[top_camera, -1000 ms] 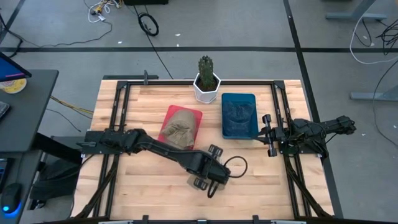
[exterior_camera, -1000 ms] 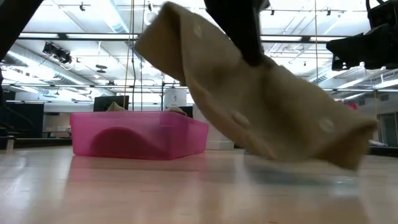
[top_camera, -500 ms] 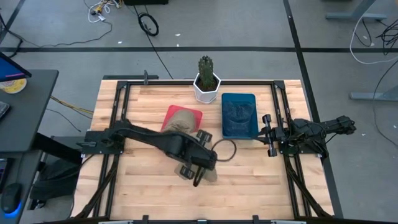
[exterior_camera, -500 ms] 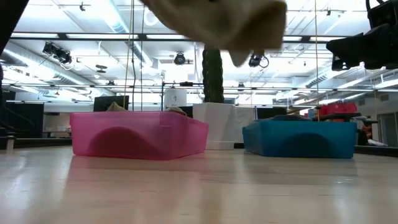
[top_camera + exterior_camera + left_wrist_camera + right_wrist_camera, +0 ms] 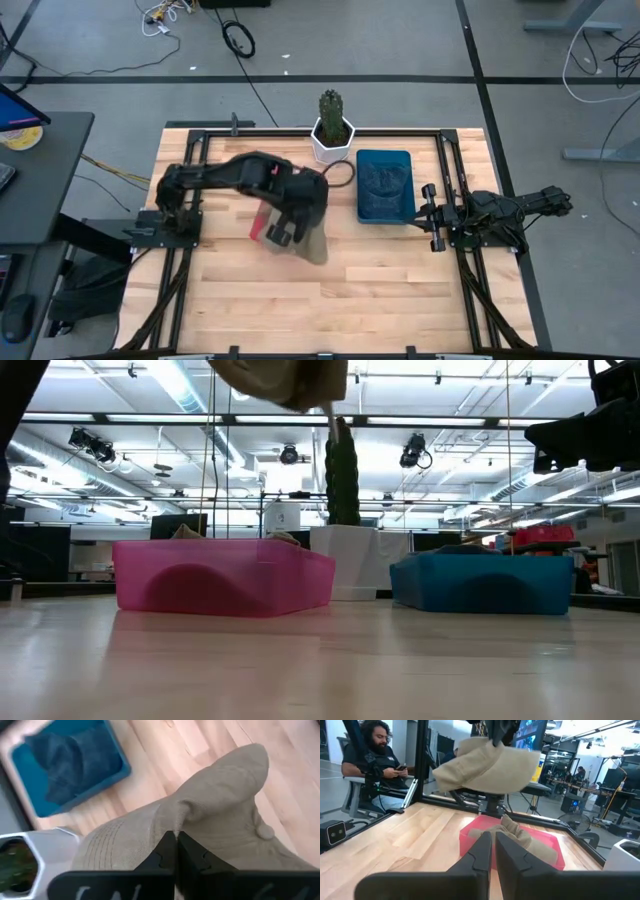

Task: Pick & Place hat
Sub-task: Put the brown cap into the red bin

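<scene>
A tan hat hangs from my left gripper, which is shut on it above the pink bin. The left wrist view looks down on the hat. In the low view only its lower edge shows at the top, high over the pink bin. Another tan hat lies in the pink bin. My right gripper waits shut at the table's right edge. My left gripper pinches a raised fold of the hat's cloth between its two fingers, coming from above and pointing down. The hat is lifted clear and hangs slack below the fingers, above the pink bin.
A blue bin holding a dark blue hat stands right of the pink one. A cactus in a white pot stands at the far edge between them. Bare wood fills the near half of the table. A seated person shows beyond the table.
My left arm has swung from the table's near middle toward the far edge and up, carrying the hat. The hat, which hung low over the table, has risen well clear and now hangs over the pink bin. The gripper stayed shut on it.
</scene>
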`<state>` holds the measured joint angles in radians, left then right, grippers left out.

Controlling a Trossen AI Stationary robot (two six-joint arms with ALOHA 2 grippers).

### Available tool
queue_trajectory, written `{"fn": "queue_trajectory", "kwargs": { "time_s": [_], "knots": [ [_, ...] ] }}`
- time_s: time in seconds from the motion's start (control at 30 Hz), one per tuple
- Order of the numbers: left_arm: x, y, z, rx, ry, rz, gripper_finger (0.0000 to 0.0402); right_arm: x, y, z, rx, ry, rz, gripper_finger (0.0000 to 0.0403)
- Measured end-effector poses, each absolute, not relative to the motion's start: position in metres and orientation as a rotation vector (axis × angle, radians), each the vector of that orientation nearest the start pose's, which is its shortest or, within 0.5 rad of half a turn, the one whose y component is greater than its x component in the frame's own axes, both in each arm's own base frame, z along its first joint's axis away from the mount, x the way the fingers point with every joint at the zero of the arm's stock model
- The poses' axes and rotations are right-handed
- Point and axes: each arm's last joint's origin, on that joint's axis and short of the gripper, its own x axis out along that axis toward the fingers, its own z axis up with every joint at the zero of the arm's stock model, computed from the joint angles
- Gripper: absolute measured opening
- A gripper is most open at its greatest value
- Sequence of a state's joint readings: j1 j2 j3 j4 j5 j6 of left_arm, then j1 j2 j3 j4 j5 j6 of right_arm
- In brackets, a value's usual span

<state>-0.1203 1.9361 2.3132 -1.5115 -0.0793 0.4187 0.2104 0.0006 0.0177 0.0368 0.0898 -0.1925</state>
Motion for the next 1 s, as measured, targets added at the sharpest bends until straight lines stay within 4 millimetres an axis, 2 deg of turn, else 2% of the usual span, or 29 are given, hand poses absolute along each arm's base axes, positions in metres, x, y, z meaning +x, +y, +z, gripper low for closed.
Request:
{"fn": "queue_trajectory", "kwargs": {
  "time_s": [0.23, 0.43, 0.57, 1.0],
  "knots": [
    [0.363, -0.005, 0.383, 0.420, 1.213, -0.305, 0.0003, 0.095, 0.018, 0.173, -0.184, -0.065, 0.115, 0.0025],
    [0.355, 0.024, 0.367, 0.361, 1.148, -0.346, 0.0003, 0.095, 0.018, 0.173, -0.184, -0.065, 0.115, 0.0025],
    [0.343, 0.041, 0.353, 0.329, 1.090, -0.353, 0.0003, 0.095, 0.018, 0.173, -0.184, -0.065, 0.115, 0.0025],
    [0.312, 0.098, 0.264, 0.231, 1.080, -0.300, 0.0003, 0.095, 0.018, 0.173, -0.184, -0.065, 0.115, 0.0025]
  ]
}}
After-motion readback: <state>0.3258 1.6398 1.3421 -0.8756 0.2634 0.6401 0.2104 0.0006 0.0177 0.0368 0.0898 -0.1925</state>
